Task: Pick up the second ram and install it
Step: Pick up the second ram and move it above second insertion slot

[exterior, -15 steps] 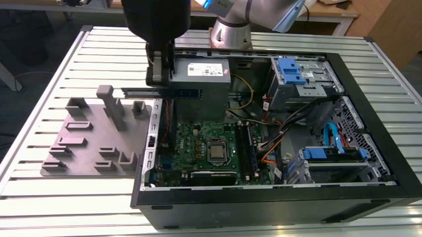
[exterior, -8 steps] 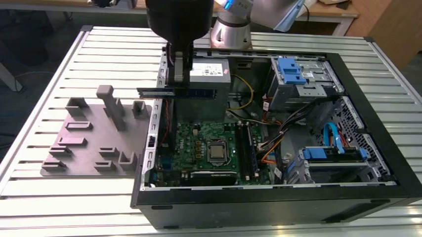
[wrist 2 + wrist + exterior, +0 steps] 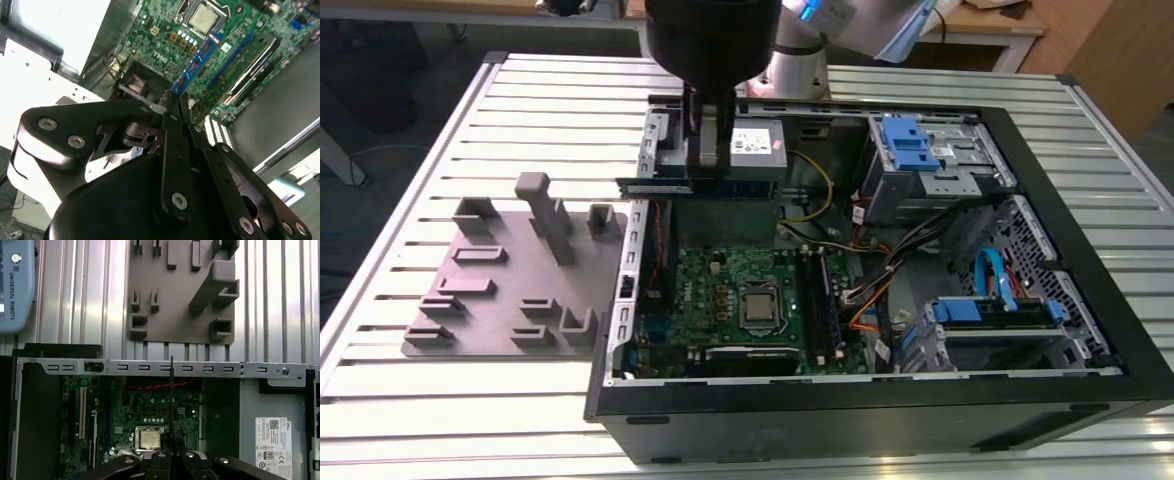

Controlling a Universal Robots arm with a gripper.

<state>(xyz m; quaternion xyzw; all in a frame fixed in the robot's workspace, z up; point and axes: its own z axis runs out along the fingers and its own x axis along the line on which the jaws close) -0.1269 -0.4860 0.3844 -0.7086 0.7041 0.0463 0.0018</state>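
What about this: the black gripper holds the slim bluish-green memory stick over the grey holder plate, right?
No. In the exterior view the black gripper holds the slim bluish-green memory stick over the black computer case; the grey holder plate lies beside it.

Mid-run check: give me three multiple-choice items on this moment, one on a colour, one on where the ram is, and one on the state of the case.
1. What colour is the holder plate?
A. Orange
B. Green
C. Grey

2. Where is the second ram?
A. Lying on the holder plate
B. In the claw, in the air over the computer case
C. Seated in a slot

3. How is the computer case?
A. Open, with the motherboard exposed
B. Closed by a side panel
C. Turned face down

Answers:
1 C: the plate and its blocks look plain grey in the exterior view.
2 B: the claw pinches the stick, which hangs level above the case.
3 A: the board and its cables are in plain sight.
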